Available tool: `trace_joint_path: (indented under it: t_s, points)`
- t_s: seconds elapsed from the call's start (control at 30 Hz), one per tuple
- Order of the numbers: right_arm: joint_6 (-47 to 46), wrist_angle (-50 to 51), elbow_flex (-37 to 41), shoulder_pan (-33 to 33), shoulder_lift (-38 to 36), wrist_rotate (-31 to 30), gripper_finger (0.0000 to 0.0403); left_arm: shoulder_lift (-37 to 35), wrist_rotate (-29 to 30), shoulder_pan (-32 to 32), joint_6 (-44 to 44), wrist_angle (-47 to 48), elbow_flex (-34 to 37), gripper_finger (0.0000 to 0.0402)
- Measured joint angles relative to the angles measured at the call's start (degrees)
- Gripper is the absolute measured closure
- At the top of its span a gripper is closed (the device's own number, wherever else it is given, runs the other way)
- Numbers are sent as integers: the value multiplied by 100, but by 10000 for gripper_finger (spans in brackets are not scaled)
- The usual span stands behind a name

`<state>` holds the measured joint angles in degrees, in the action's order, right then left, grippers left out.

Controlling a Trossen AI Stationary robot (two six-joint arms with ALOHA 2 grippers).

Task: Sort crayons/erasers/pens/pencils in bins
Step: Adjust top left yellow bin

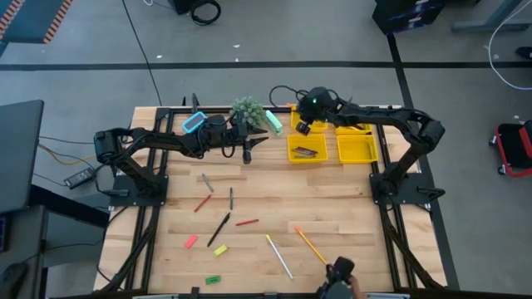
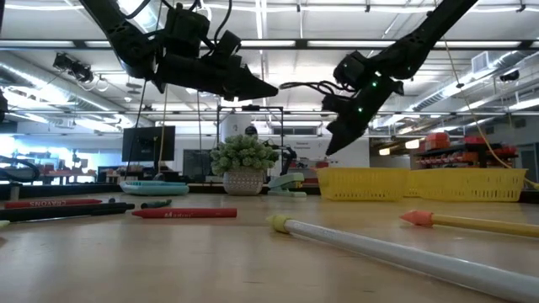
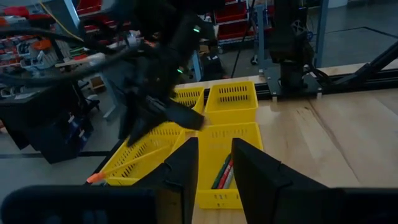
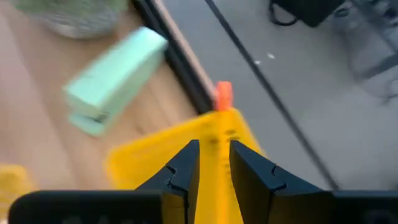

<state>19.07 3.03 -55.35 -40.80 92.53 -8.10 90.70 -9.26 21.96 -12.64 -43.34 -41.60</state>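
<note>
Four yellow bins (image 1: 357, 149) stand at the table's far right. My right gripper (image 1: 303, 126) hovers over the far-left bin (image 3: 149, 149), part open and empty above a yellow pencil (image 4: 217, 127) with an orange end. My left gripper (image 1: 248, 149) is open and empty, high above the table left of the bins. The near-left bin (image 1: 307, 151) holds pens. Red crayons (image 1: 202, 203), dark pens (image 1: 219, 228), a whitish pencil (image 1: 279, 256), an orange pencil (image 1: 311, 245) and pink (image 1: 191, 241), yellow (image 1: 220, 249) and green (image 1: 214, 280) erasers lie flat on the near half of the table. My right gripper holds nothing between its two fingers, coming slanting down from the table's right. The pencil runs on past the fingertips, and its orange end (image 4: 224, 96) reaches beyond the bin's far rim. The pencil rests in the bin.
A potted plant (image 1: 248, 112), a pale green object (image 1: 273, 122) and a blue calculator (image 1: 194, 123) stand along the far edge, left of the bins. A dark object (image 1: 339, 274) sits at the near edge.
</note>
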Motion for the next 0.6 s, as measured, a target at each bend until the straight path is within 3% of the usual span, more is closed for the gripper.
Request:
trace_joint_path:
  t_s: [0.13,0.33,0.5,0.6]
  points:
    - [74,1030,-525,-561,0,61,305,0,2,0,0,0,0,296]
    - [26,2448,-1365,-1185,2,843,305,0,1,0,-3,-2,0,299]
    - [1278,2920,-1292,-1205,0,998,305,0,2,13,-7,-2,0,297]
    - [1369,3035,-1109,-1201,2,1050,305,0,1,11,-7,1,0,297]
